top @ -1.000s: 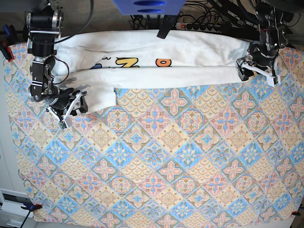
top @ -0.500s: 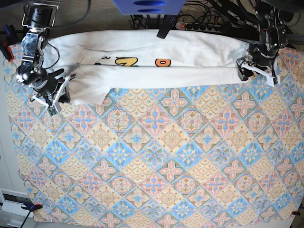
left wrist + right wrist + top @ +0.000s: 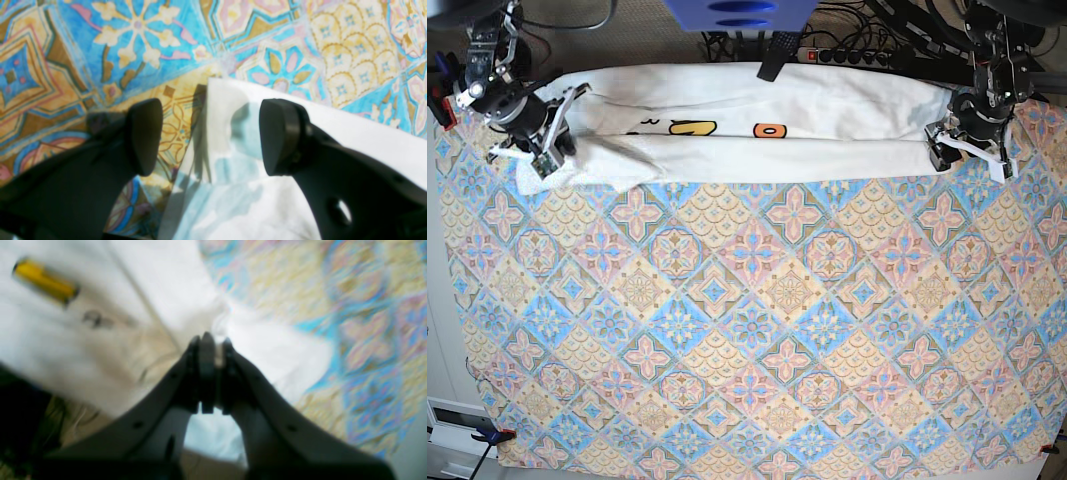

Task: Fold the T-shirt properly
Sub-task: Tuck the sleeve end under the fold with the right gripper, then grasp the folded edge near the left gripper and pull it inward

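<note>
The white T-shirt [image 3: 807,150] lies as a long folded band along the table's back edge, with bits of yellow and orange print [image 3: 772,129] showing. My right gripper [image 3: 545,150], at the band's left end, is shut on a pinch of white shirt fabric [image 3: 160,290]; it shows blurred in the right wrist view [image 3: 210,343], with a yellow bit of print [image 3: 43,281] nearby. My left gripper [image 3: 942,142] is at the band's right end. In the left wrist view it [image 3: 211,133] is open, and a corner of the shirt [image 3: 350,133] lies flat between its jaws, with neither finger seen touching it.
The patterned tablecloth [image 3: 757,330] covers the whole table. A power strip with cables [image 3: 847,55] and a black object [image 3: 772,55] sit just behind the shirt. A blue object [image 3: 737,15] hangs at the top centre. Clamps hold the cloth at the left edge [image 3: 439,105].
My right gripper has moved up and back to the left with the shirt's left end, but the loose sleeve part still hangs onto the table. The left arm has stayed still.
</note>
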